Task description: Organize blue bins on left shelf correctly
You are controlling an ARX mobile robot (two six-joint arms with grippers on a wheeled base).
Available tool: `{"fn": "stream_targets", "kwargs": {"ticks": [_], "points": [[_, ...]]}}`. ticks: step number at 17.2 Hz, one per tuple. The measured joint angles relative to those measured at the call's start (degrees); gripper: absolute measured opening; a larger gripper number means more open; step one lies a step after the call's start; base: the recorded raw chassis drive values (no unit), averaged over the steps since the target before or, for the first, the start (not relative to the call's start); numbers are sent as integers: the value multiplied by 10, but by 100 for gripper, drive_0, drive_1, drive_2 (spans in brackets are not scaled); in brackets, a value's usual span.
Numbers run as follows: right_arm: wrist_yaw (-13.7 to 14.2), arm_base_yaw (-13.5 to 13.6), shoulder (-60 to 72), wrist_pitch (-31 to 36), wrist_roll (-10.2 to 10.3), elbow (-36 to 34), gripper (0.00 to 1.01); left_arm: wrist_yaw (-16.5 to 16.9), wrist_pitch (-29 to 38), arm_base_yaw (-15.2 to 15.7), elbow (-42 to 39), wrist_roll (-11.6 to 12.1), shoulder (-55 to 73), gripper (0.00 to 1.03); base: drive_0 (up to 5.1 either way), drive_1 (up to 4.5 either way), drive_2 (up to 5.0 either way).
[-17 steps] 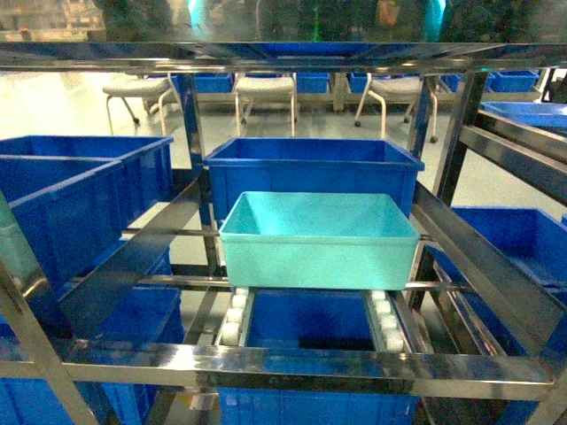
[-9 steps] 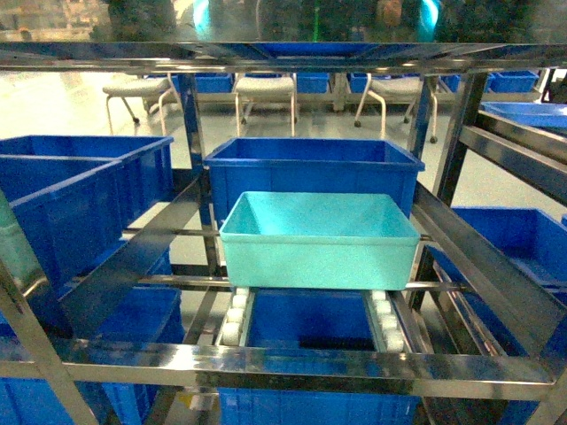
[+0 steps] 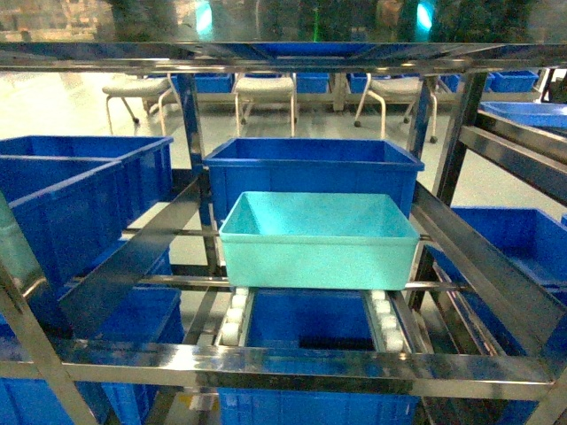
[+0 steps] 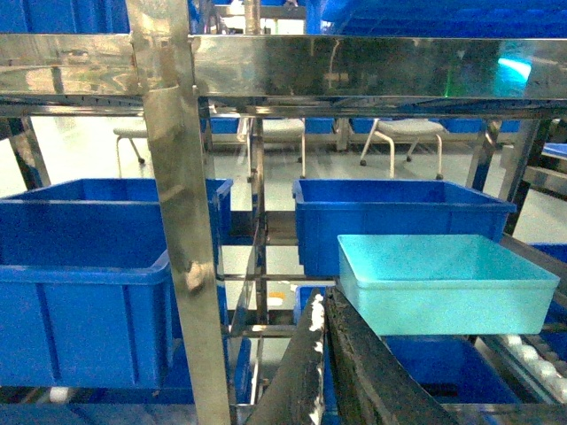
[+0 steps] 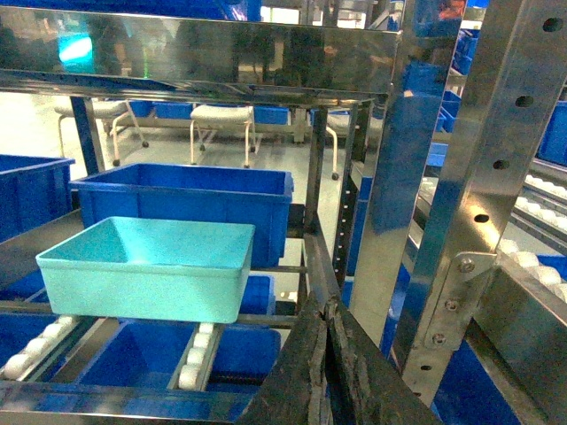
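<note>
- I saw the light turquoise bin [image 3: 317,239] sitting level on the white roller tracks [image 3: 233,316] in the middle bay of the left shelf [image 3: 292,365].
- Its open top faced up and I saw nothing inside it.
- A royal-blue bin [image 3: 312,173] stood right behind it on the same level. The two looked like they touched, but I could not be sure.
- Another royal-blue bin [image 3: 306,332] sat on the level below, under the rollers.
- More royal-blue bins [image 3: 71,199] filled the bay to the left, and one more [image 3: 518,243] sat off to the right, past a slanted side bar [image 3: 492,266].
- White chairs [image 3: 264,93] stood on the floor far behind the shelf.
- My head camera did not show either arm.
- In the left wrist view, the left end effector [image 4: 326,372] showed at the bottom as dark fingers pressed close together, clenched with nothing between them. The turquoise bin [image 4: 443,282] was beyond it and to its right, and they were apart.
- In the right wrist view, the right end effector [image 5: 323,367] looked the same: dark fingers squeezed together on nothing. The turquoise bin [image 5: 146,266] was to its left, not touching it.
</note>
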Motion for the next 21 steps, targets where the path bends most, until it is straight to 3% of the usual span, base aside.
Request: {"fn": "stream_targets", "kwargs": {"ticks": [1,3,5,10,11,13,14,16,18,21], "points": [[0,0,-7,-7,0,0,2,0,-4,0,0,0,-5,2,0,0,0],[0,0,-20,-20,0,0,2,0,-110,0,0,0,-79,2,0,0,0],[0,0,-108,-124,0,0,2,-1,-109,0,0,0,-96,2,0,0,0],[0,0,-115,-122,0,0,2,0,-106,0,0,0,-96,2,0,0,0],[0,0,-115,-121,0,0,6,0,-106,0,0,0,-96,8,0,0,0],[0,0,-115,-121,0,0,28,0,-106,0,0,0,-96,28,0,0,0],[0,0,-115,-121,0,0,63,0,-106,0,0,0,-96,62,0,0,0],[0,0,-115,-121,0,0,82,0,-106,0,0,0,-96,80,0,0,0],[0,0,-115,-121,0,0,98,0,-106,0,0,0,-96,98,0,0,0],[0,0,-115,-121,0,0,98,0,-106,0,0,0,-96,98,0,0,0]]}}
